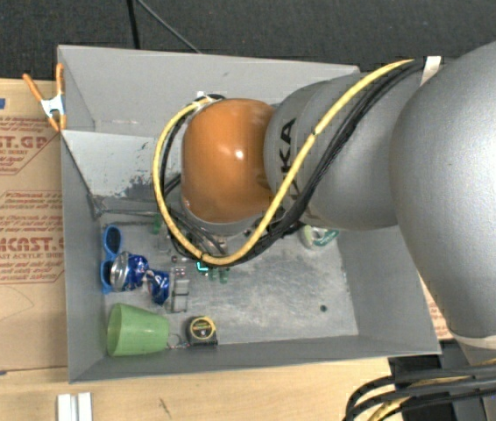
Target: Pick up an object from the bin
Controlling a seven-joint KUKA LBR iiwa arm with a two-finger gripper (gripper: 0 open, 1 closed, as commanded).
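Lower left corner: We see a green cup [137,331] lying on its side by the near wall of the bin [274,301], with a yellow-and-black tape measure [201,329] just beside it.
Left side, above the cup: A crushed blue can [130,273] and a blue ring [112,237] lie close together near the left wall.
Centre of frame: The gripper [187,272] hangs low under the arm's orange cover [226,156], just right of the can. We cannot tell whether it is apart or together, and we see nothing held.
Right of centre: A white-and-teal thing [320,235] peeks out from beneath the arm.
Risk, crowding: The can, cup and tape measure sit near one another, so we judge a close could catch two things or knock one aside.
Risk, surface: We expect the can's crumpled metal could slip free on the lift.
Risk, wall: The left wall is near, and a drift that way could scrape it.
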